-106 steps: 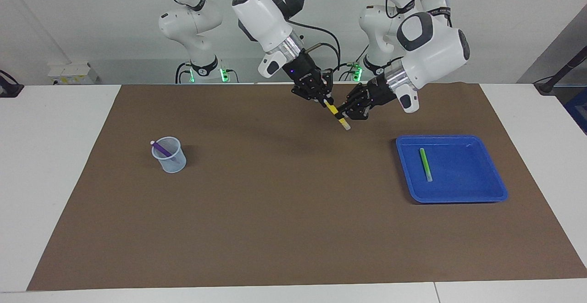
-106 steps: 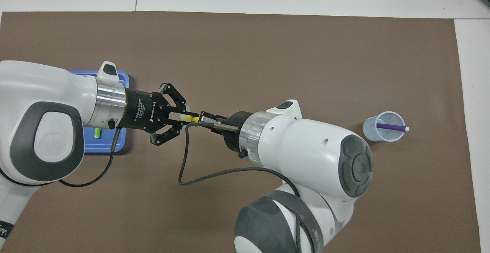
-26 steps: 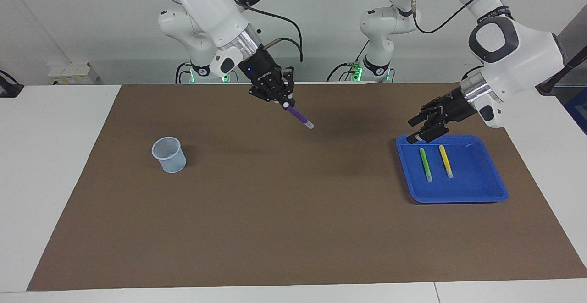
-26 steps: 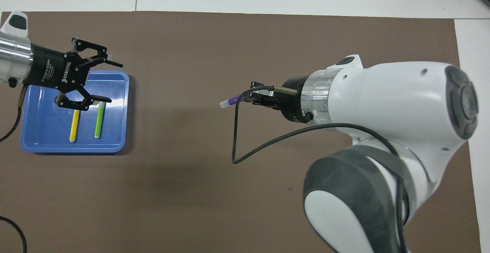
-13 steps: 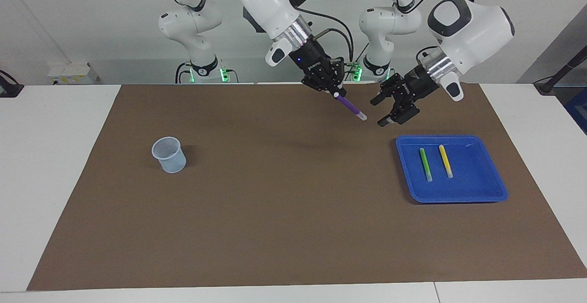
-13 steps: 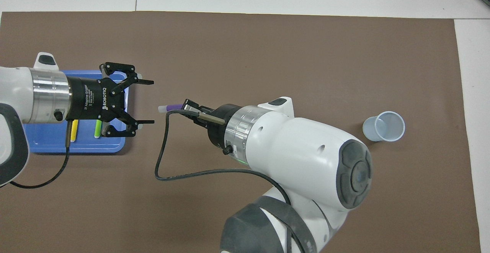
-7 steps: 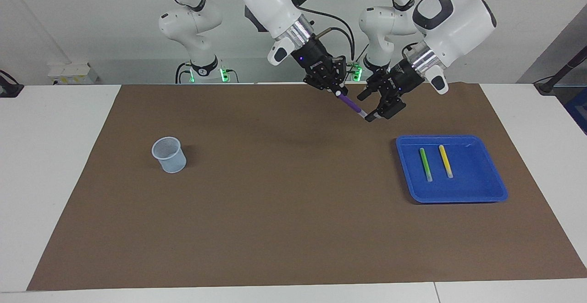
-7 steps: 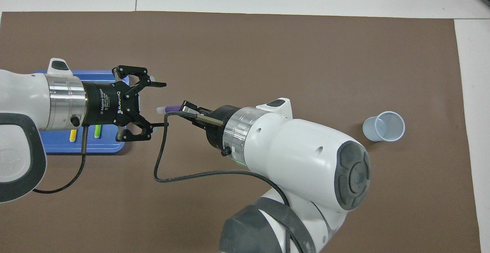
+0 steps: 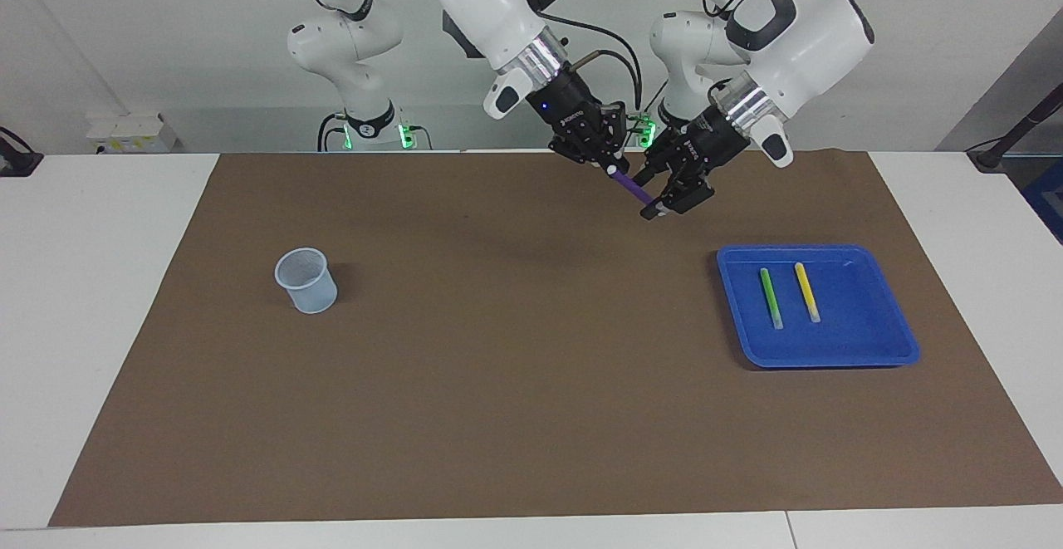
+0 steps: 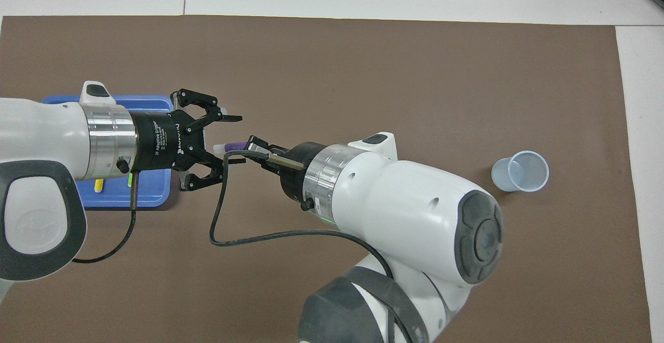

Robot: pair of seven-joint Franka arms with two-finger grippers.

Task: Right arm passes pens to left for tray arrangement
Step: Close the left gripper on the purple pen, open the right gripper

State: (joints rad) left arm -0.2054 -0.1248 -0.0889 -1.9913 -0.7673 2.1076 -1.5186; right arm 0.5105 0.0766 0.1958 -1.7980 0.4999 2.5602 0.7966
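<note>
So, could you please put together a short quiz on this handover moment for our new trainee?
1. True or false: the purple pen already lies in the blue tray.
2. How many pens lie in the tray?
3. Which claw has the purple pen clamped? A) the right claw B) the left claw C) neither

Key:
1. False. It is in the air over the brown mat, its pale tip between the left claw's open fingers.
2. Two, the green pen and the yellow pen, side by side.
3. A.
</note>
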